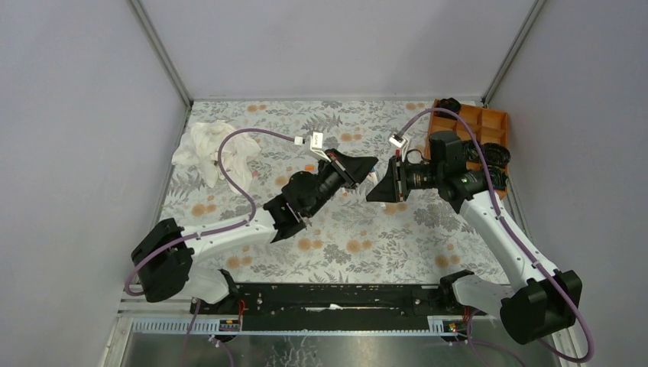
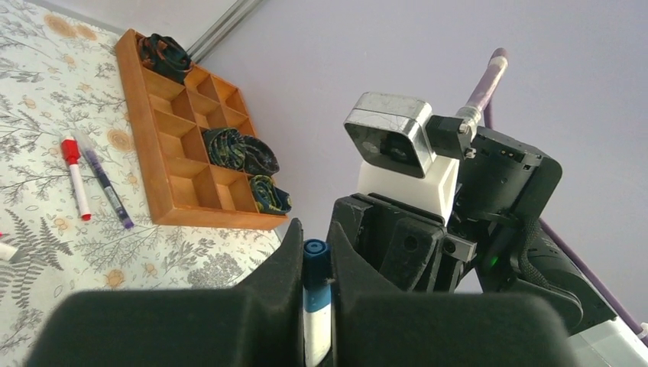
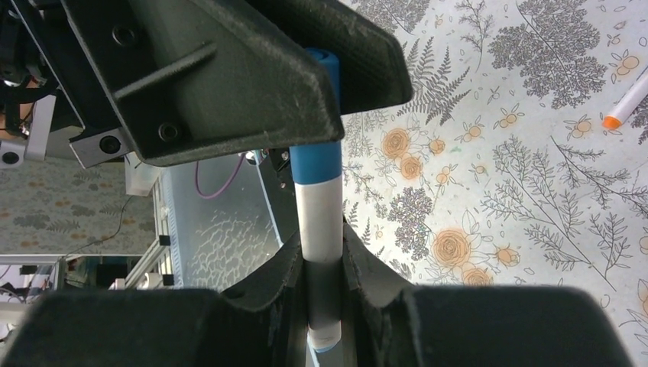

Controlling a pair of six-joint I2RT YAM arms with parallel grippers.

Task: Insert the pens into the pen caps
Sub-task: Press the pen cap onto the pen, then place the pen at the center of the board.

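In the lower middle of the frame the right claw (image 3: 322,264) pinches the white pen (image 3: 319,218), and the left claw (image 2: 315,256) above is pressed on its blue cap (image 3: 314,162).

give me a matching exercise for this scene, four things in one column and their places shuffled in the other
1 blue-capped pen
2 white cloth
3 orange tray
4 red-capped pen

a far right corner of the table
b held by left gripper and right gripper
c lying beside the purple pen
d far left of the table

Pairs: 1-b, 2-d, 3-a, 4-c
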